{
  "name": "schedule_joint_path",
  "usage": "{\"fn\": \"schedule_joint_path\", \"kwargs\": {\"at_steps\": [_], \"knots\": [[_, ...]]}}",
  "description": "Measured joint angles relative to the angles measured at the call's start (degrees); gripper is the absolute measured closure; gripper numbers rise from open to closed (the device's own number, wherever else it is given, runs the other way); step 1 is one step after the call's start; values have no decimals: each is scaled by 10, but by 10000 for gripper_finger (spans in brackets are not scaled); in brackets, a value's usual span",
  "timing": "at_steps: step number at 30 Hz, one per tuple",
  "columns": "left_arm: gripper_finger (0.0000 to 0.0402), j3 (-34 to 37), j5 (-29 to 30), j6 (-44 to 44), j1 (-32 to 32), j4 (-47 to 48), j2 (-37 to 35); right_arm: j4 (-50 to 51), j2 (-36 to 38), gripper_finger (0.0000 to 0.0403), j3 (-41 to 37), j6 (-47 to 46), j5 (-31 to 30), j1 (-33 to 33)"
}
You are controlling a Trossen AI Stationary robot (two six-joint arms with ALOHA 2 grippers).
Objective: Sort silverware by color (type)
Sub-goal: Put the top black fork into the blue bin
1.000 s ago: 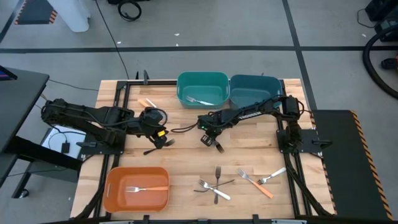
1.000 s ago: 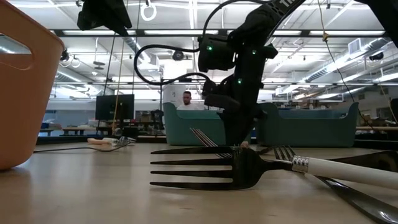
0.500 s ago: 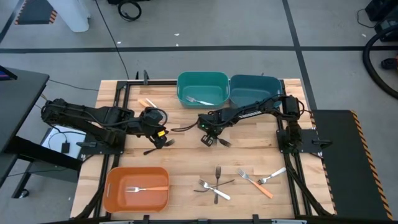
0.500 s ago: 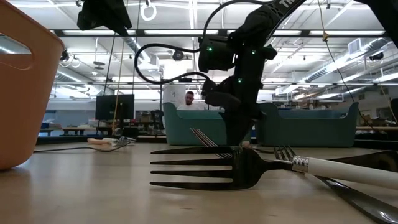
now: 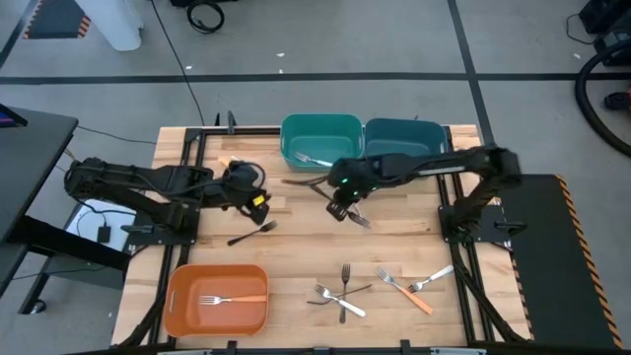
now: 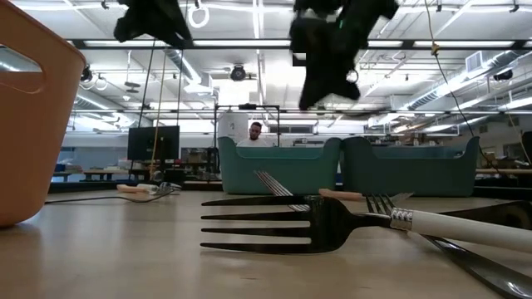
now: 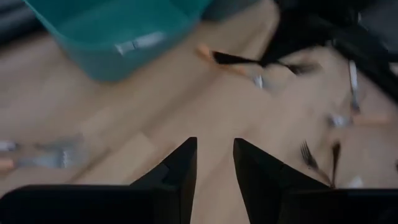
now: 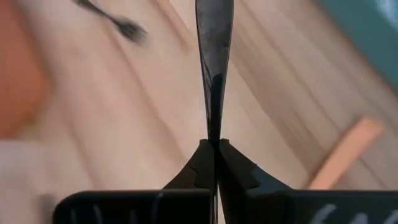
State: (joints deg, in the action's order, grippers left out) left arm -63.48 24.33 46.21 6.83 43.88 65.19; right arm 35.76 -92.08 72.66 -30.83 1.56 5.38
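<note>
Two dark jointed arms, black cables, green indicator light, yellow wrist label
</note>
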Motion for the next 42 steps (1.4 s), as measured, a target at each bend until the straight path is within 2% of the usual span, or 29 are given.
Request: {"fn": "schedule_joint_path", "kwargs": {"at_steps": [3,9,13,16,18,22,28,31,37,42], "knots": [[287,0,15,-45,-35,-42,0,-14,57,396,0,9,-10,8],[287,0,16,-184,-128,-194,0,-47,174,396,1,54,-87,56],[287,0,22,-291,-206,-288,2,-69,234,396,1,133,-146,107],[287,0,42,-334,-268,-335,6,-102,256,396,1,209,-170,155],[287,0,46,-338,-308,-363,5,-141,262,396,1,257,-164,191],[287,0,47,-338,-378,-380,5,-230,253,395,2,328,-108,261],[287,0,39,-331,-435,-390,5,-304,213,394,2,382,-43,344],[287,0,17,-354,-441,-386,5,-272,202,394,2,412,-25,377],[287,0,0,-364,-440,-385,4,-100,200,393,2,431,-11,435],[287,0,1,-369,-440,-385,4,55,200,392,2,477,66,464]]}}
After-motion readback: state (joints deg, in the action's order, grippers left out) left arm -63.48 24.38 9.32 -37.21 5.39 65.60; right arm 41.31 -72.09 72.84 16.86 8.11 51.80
